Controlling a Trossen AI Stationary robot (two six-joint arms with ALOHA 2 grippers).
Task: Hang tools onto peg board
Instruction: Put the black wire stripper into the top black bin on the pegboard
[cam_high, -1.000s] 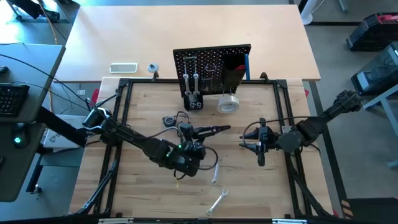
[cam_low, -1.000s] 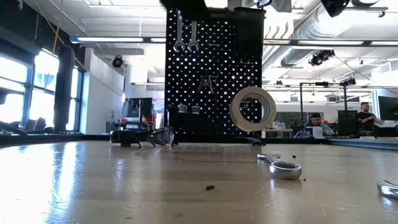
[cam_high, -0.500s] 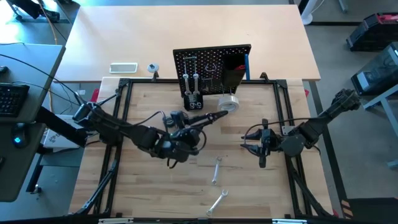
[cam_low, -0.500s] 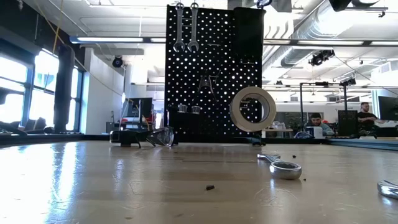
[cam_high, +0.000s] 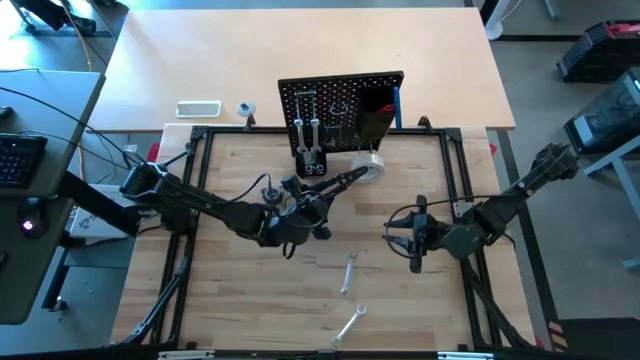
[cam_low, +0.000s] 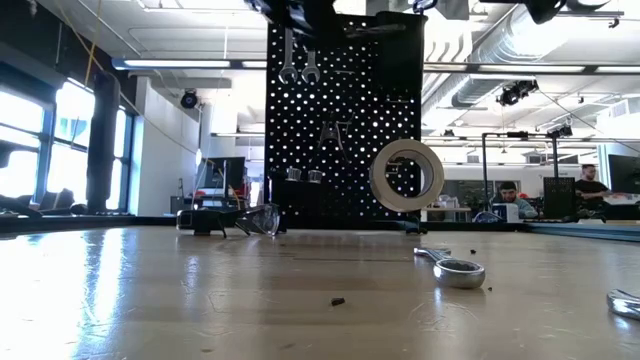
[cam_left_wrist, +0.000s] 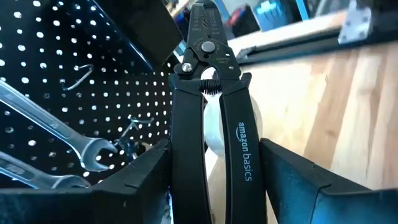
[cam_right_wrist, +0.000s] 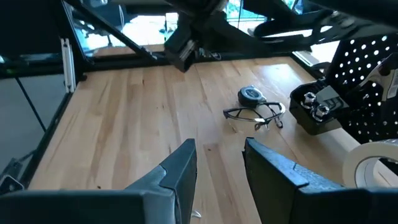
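While the black-handled pliers (cam_left_wrist: 208, 112) look stiff, light and slick, best taken by the handles, the left gripper (cam_high: 300, 212) grips them there, nose near the peg board (cam_high: 340, 108); the right gripper (cam_high: 415, 243) waits, fingers apart.

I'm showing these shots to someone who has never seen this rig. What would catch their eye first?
Most striking is the left gripper, shut on black-handled pliers and holding them up close to the black peg board at the table's far side. Two silver wrenches already hang on the board, with a pale tape roll at its front. The right gripper waits open over the table's right half.
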